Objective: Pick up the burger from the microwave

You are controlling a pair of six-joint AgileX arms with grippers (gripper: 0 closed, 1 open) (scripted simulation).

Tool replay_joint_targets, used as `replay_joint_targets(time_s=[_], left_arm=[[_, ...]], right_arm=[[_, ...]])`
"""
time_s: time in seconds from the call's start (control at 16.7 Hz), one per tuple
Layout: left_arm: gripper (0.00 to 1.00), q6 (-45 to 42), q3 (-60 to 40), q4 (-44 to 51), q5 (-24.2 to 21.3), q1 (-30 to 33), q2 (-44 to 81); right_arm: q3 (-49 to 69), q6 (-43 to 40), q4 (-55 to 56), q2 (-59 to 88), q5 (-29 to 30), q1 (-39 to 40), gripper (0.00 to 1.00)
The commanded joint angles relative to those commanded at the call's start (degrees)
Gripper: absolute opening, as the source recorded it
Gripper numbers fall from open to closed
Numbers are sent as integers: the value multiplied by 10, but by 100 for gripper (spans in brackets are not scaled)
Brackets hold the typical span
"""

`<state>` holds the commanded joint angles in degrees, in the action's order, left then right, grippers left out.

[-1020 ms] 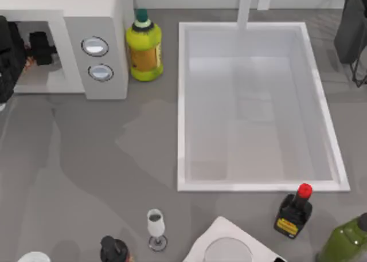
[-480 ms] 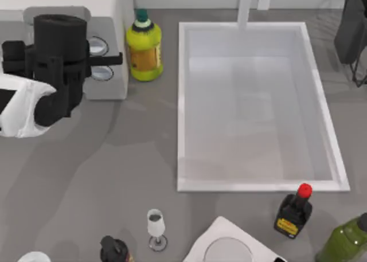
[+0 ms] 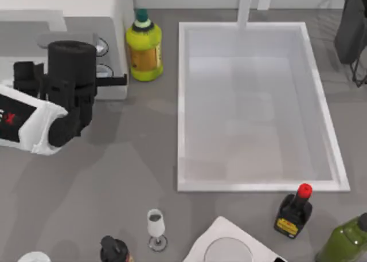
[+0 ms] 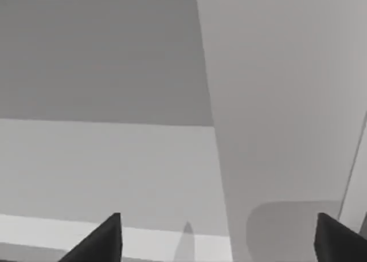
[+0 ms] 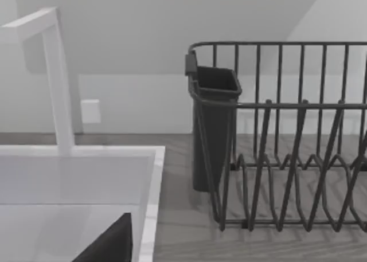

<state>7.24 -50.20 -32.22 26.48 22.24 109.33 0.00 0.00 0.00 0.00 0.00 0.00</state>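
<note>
The microwave stands at the table's back left, its two silver knobs half covered by my left arm. My left gripper hangs above the microwave's front. In the left wrist view the left gripper is open, its two dark fingertips wide apart with nothing between them and pale flat surfaces beyond. The burger is hidden. A dark piece of my right gripper sits at the frame edge of the right wrist view, by the sink's corner.
A yellow-green bottle stands right of the microwave. The white sink and faucet fill the middle. A dish rack is at the back right. A wine glass, red-capped bottle and green bottle line the front.
My left arm has come out of the microwave's opening, risen over its front, and drifted slightly right and toward the table's front. The right arm has not moved.
</note>
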Motion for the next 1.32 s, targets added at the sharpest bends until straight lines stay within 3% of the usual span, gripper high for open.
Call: replay_joint_targets(time_s=[0.36,0.72,1.32], left_arm=[[0,10,25,-198,-28,39,121],[0,12,33,-228,-35,47,142],[75,12,33,-228,-35,47,142]], right_arm=[[0,0,0,0,0,0,100],[0,0,0,0,0,0,100],[0,0,0,0,0,0,100]])
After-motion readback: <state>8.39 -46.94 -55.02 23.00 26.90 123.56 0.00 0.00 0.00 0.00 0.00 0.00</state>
